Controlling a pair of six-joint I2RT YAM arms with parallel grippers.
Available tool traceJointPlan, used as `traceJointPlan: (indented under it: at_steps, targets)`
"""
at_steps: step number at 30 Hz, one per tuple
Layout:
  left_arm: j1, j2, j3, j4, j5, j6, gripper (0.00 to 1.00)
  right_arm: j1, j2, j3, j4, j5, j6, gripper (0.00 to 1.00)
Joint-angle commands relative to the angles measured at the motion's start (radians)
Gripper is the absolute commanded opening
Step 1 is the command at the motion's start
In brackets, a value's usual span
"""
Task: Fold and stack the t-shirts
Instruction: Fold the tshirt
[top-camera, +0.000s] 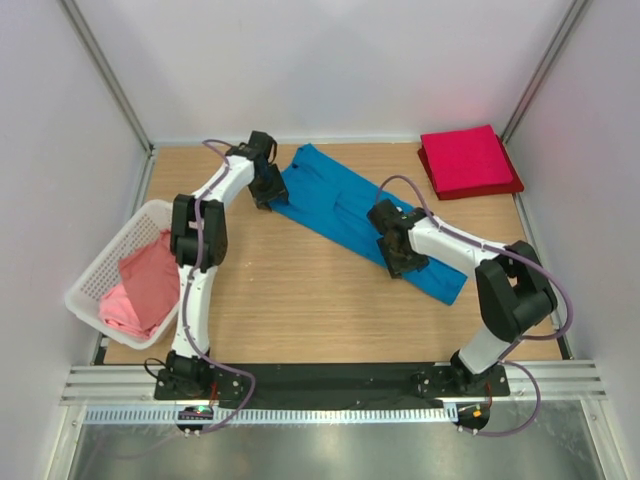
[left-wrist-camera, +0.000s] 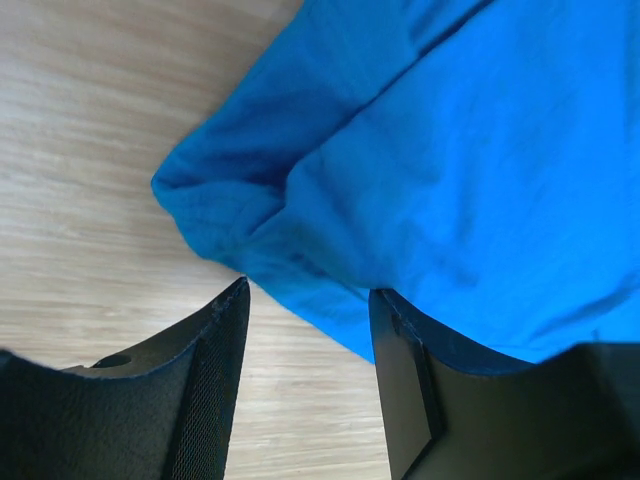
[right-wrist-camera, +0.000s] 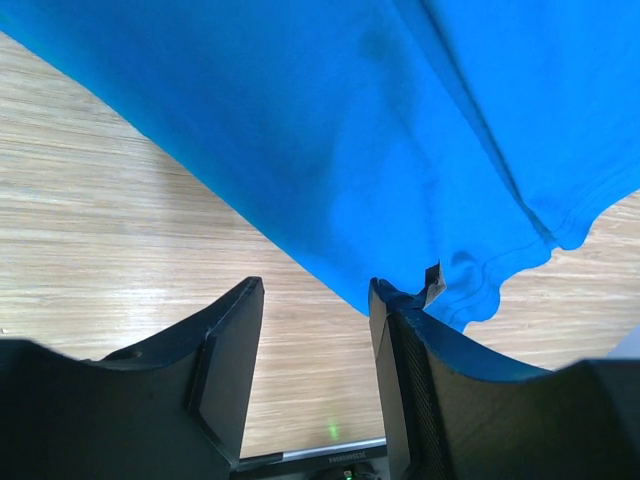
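Note:
A bright blue t-shirt (top-camera: 345, 205) lies spread diagonally across the middle of the wooden table. My left gripper (top-camera: 268, 190) is at its upper left edge. In the left wrist view the gripper (left-wrist-camera: 310, 292) stands open, with the blue shirt's (left-wrist-camera: 450, 180) hem crossing just past the tips and meeting the right finger (left-wrist-camera: 400, 400). My right gripper (top-camera: 400, 262) is at the shirt's lower edge. There it (right-wrist-camera: 315, 287) is open too, bare wood between the jaws, and the blue cloth (right-wrist-camera: 350, 130) touches the right finger (right-wrist-camera: 420, 400). A crimson red t-shirt (top-camera: 468, 160) lies folded at the back right.
A white lattice basket (top-camera: 100, 262) hangs over the table's left edge, with salmon pink shirts (top-camera: 145, 285) bunched inside. White walls and metal posts close in the back and sides. A black rail (top-camera: 330, 380) runs along the near edge.

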Motion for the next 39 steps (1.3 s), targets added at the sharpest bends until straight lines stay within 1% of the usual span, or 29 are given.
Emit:
traceJointPlan:
  at_steps: [1,4,7,10,11,12,13,14,15,16,17,18,19,20,24,25,26,28,29,32,33,35,36,38,39]
  targets:
    - [0.003,0.026,0.068,0.004,-0.032,-0.018,0.53,0.008,0.021,0.004,0.024,-0.017,-0.029,0.53]
    - [0.003,0.045,0.085,0.006,-0.037,-0.027,0.52,0.008,0.062,0.017,0.012,-0.011,-0.025,0.51]
    - [0.004,0.054,0.089,0.016,-0.038,-0.028,0.48,0.008,0.093,0.030,0.019,-0.030,-0.021,0.49]
    - [0.003,0.058,0.097,0.023,-0.040,-0.019,0.39,0.010,0.120,0.037,0.026,-0.028,-0.011,0.48]
    - [0.003,0.058,0.098,0.024,-0.043,-0.018,0.33,0.008,0.130,0.040,0.026,-0.030,-0.005,0.47]
    - [0.003,0.061,0.100,0.024,-0.047,-0.016,0.29,0.008,0.139,0.042,0.026,-0.034,-0.002,0.47]
    - [0.004,0.063,0.108,0.026,-0.052,-0.015,0.25,0.008,0.146,0.043,0.024,-0.039,0.008,0.43]
    - [0.003,0.071,0.114,0.023,-0.052,-0.010,0.15,0.010,0.159,0.048,0.023,-0.044,0.014,0.39]
    - [0.003,0.072,0.120,0.024,-0.052,-0.008,0.10,0.008,0.160,0.047,0.020,-0.059,0.018,0.26]
    - [0.003,0.077,0.135,0.023,-0.050,-0.008,0.06,0.010,0.157,0.048,0.012,-0.065,0.032,0.19]
    - [0.003,0.080,0.143,0.027,-0.047,-0.002,0.00,0.011,0.144,0.047,0.009,-0.068,0.041,0.14]
    - [0.004,0.087,0.155,0.024,-0.044,0.002,0.00,0.014,0.134,0.047,0.001,-0.071,0.051,0.06]
    - [0.003,0.092,0.173,0.026,-0.041,0.007,0.00,0.016,0.121,0.048,-0.011,-0.080,0.078,0.02]
    - [0.003,0.095,0.186,0.029,-0.043,0.015,0.00,0.025,0.108,0.048,-0.017,-0.090,0.090,0.01]
    - [0.007,0.104,0.230,0.027,-0.060,0.056,0.00,0.072,0.030,0.042,-0.042,-0.123,0.184,0.01]
    - [0.010,0.106,0.238,0.032,-0.060,0.062,0.00,0.088,0.025,0.048,-0.052,-0.125,0.205,0.01]
    - [0.015,0.107,0.247,0.042,-0.060,0.070,0.00,0.103,0.024,0.053,-0.057,-0.125,0.262,0.01]
    - [0.020,0.120,0.267,0.052,-0.060,0.087,0.00,0.170,0.041,0.065,-0.066,-0.128,0.319,0.01]
    - [0.026,0.127,0.293,0.056,-0.060,0.094,0.00,0.198,0.051,0.070,-0.072,-0.116,0.398,0.01]
    - [0.030,0.150,0.310,0.084,-0.044,0.120,0.00,0.290,0.107,0.106,-0.097,-0.087,0.512,0.01]
    - [0.033,0.158,0.319,0.090,-0.037,0.122,0.00,0.334,0.125,0.119,-0.102,-0.077,0.582,0.01]
    - [0.041,0.186,0.336,0.105,-0.023,0.119,0.00,0.368,0.185,0.169,-0.117,-0.085,0.646,0.01]
    - [0.049,0.196,0.359,0.107,-0.014,0.116,0.00,0.399,0.205,0.207,-0.117,-0.091,0.707,0.01]
    - [0.055,0.221,0.379,0.115,-0.009,0.105,0.00,0.421,0.269,0.253,-0.126,-0.105,0.761,0.01]
    - [0.064,0.222,0.382,0.122,0.002,0.101,0.00,0.430,0.284,0.313,-0.140,-0.111,0.788,0.02]
